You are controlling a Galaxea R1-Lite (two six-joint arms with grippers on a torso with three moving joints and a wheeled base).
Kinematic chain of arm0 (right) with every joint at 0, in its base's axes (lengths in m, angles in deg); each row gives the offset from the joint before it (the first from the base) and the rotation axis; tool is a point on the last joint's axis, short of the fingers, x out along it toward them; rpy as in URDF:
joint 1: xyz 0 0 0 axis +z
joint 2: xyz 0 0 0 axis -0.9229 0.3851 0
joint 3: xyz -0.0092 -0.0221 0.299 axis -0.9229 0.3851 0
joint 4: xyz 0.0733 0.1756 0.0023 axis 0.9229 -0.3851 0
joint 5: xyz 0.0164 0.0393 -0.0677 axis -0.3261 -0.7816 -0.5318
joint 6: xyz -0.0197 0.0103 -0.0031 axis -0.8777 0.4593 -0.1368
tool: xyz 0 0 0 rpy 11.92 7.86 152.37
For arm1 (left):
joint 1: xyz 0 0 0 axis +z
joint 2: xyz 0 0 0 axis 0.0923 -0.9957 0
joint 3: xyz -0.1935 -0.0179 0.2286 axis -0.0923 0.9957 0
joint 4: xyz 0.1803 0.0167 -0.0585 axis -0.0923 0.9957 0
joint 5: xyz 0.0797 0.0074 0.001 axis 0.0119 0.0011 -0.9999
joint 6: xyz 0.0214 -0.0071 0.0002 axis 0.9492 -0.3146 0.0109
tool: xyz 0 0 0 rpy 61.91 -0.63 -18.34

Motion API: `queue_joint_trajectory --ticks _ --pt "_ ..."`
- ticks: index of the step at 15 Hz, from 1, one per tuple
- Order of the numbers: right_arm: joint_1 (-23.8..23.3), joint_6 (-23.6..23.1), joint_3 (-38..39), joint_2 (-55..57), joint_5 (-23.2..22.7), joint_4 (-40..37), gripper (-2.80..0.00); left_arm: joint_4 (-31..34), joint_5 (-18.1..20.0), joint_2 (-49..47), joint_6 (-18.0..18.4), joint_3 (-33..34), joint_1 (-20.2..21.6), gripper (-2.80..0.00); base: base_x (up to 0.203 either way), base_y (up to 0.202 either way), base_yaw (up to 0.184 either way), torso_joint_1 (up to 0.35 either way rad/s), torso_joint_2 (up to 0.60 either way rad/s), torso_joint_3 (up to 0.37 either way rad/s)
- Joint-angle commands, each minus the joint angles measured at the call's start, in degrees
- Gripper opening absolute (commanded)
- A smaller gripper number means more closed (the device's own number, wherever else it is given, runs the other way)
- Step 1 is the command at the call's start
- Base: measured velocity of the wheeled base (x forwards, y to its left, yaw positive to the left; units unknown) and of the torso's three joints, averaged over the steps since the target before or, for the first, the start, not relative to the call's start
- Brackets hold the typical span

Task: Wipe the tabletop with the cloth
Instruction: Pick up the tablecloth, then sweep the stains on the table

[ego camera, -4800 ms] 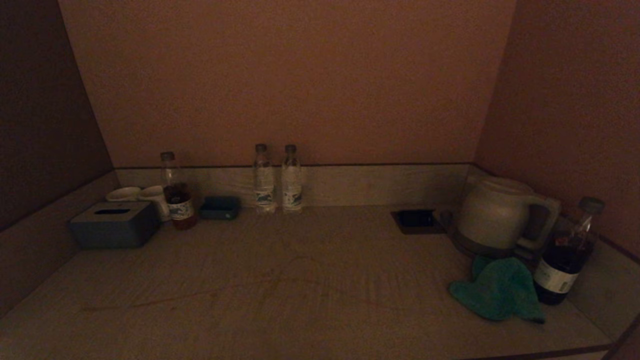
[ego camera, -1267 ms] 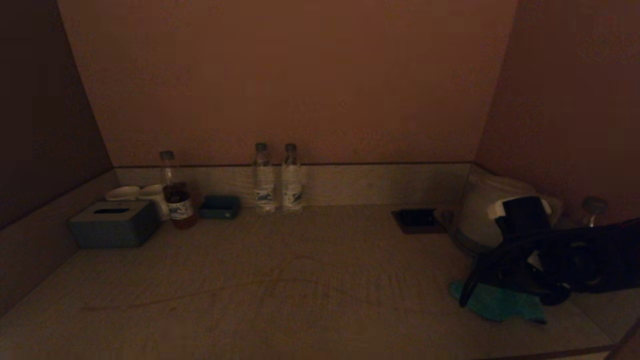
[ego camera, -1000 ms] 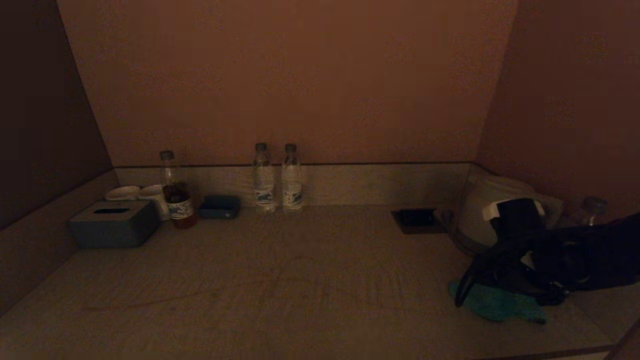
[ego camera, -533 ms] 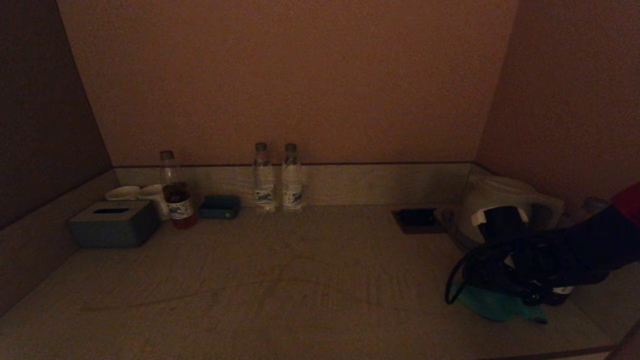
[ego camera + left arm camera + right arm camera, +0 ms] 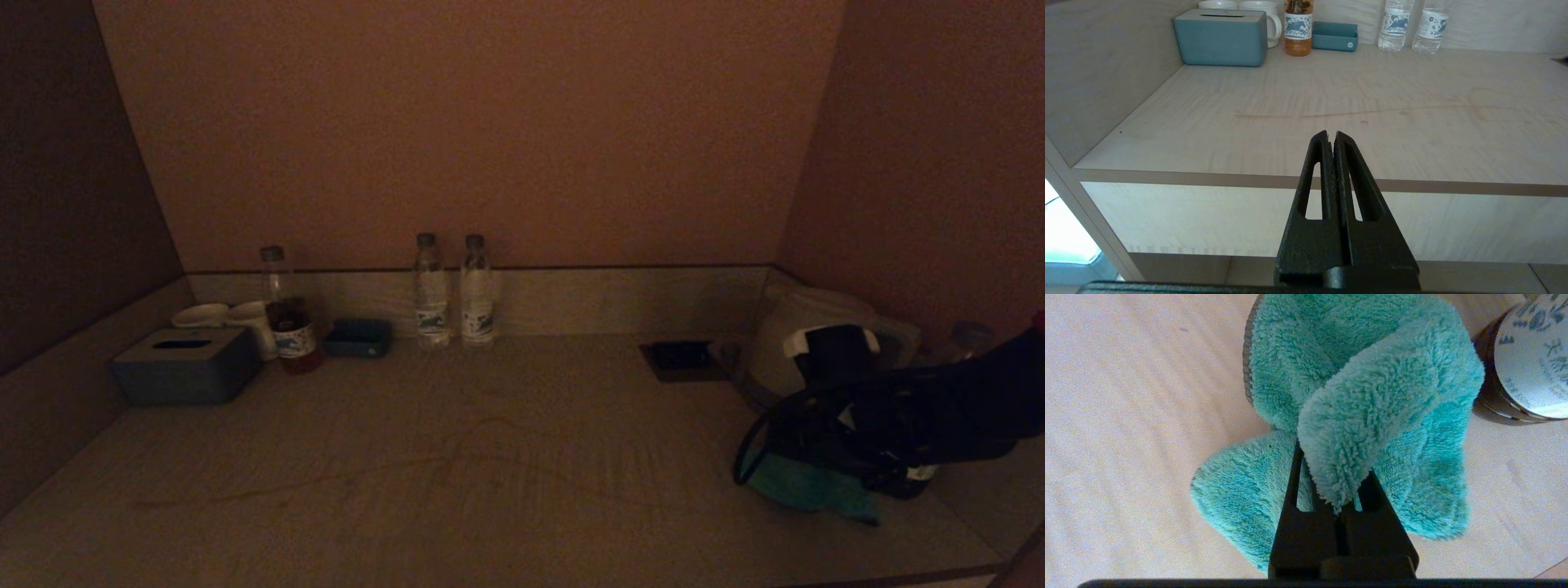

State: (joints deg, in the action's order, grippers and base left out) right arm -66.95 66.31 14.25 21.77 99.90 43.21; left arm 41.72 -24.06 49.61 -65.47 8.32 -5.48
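Note:
The teal fuzzy cloth [image 5: 796, 486] lies bunched at the right of the light wood-grain tabletop [image 5: 490, 457], in front of the white kettle. My right gripper [image 5: 804, 461] points down onto it, shut on the cloth. In the right wrist view a fold of the cloth [image 5: 1372, 396] stands up between the dark fingers [image 5: 1294, 477], and the rest spreads on the tabletop [image 5: 1126, 416]. My left gripper [image 5: 1331, 134] is shut and holds nothing. It hangs in front of the tabletop's [image 5: 1372, 102] front edge, and the head view does not show it.
A white kettle [image 5: 804, 327] and a dark bottle [image 5: 963, 339] stand close behind my right arm. A tissue box [image 5: 186, 366], cups [image 5: 245, 318], a tea bottle [image 5: 286, 314], a small blue tray [image 5: 359, 337] and two water bottles [image 5: 429, 290] line the back. A dark socket panel [image 5: 679, 358] lies beside the kettle.
My right arm came in from the right and sank onto the cloth. Its jaws have closed on a fold, and the cloth is gathered up tighter than before.

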Motion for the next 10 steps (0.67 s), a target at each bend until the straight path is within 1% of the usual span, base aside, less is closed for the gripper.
queue_joint_trajectory --ticks 1,4,6,8,10 --pt "0.10 0.11 0.07 -1.59 -0.80 0.06 -2.80 0.05 -0.01 0.02 -0.04 0.01 0.01 -2.80 0.000 0.000 0.000 0.000 0.00 0.000" --pt "1.25 -0.05 0.13 -9.07 -2.23 0.17 -2.80 0.05 -0.01 0.02 -0.04 0.05 0.01 -2.80 0.000 0.000 0.000 0.000 0.00 0.000" --pt "2.78 -0.17 0.21 -13.55 -4.13 0.16 -2.80 -0.04 -0.01 0.02 -0.04 0.05 0.01 -2.80 0.000 0.000 0.000 0.000 0.00 0.000" --pt "3.47 -0.22 0.29 -14.26 -4.96 0.15 -2.80 0.05 -0.01 0.02 -0.04 0.05 0.00 -2.80 0.000 0.000 0.000 0.000 0.00 0.000" --pt "7.27 -0.25 0.50 -18.88 -5.37 0.20 -2.80 0.05 -0.01 0.02 -0.04 0.05 0.01 -2.80 0.000 0.000 0.000 0.000 0.00 0.000"
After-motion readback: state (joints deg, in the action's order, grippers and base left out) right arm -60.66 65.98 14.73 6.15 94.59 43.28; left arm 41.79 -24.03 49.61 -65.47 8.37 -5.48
